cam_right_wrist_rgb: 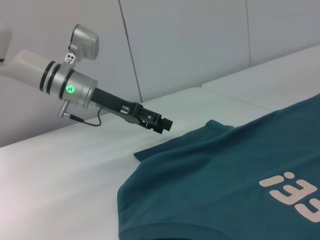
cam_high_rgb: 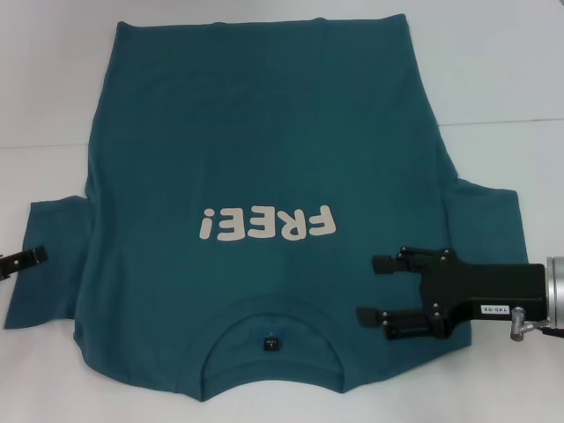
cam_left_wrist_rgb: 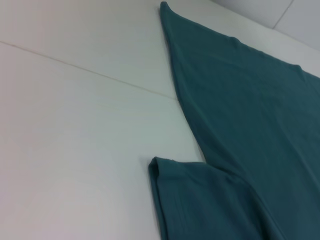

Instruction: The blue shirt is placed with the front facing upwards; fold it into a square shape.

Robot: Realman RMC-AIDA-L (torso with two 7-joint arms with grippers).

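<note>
The blue shirt point(cam_high_rgb: 256, 159) lies flat with its front up, the off-white "FREE!" lettering point(cam_high_rgb: 267, 224) upside down to me and the collar with its black label point(cam_high_rgb: 271, 342) nearest me. My right gripper point(cam_high_rgb: 367, 289) hovers open over the shoulder area beside the right sleeve point(cam_high_rgb: 489, 225), fingers pointing toward the collar, nothing between them. At the far left, my left gripper point(cam_high_rgb: 37, 256) reaches over the edge of the left sleeve point(cam_high_rgb: 48, 264). The right wrist view shows the left gripper point(cam_right_wrist_rgb: 165, 124) just above that sleeve. In the left wrist view, the sleeve point(cam_left_wrist_rgb: 200, 200) and the shirt's side edge point(cam_left_wrist_rgb: 250, 110) appear.
The shirt rests on a white table point(cam_high_rgb: 502, 79) with a seam line point(cam_high_rgb: 493, 123) running across it. Grey wall panels point(cam_right_wrist_rgb: 190, 45) stand behind the table on the left side. Bare table surrounds the shirt on all sides.
</note>
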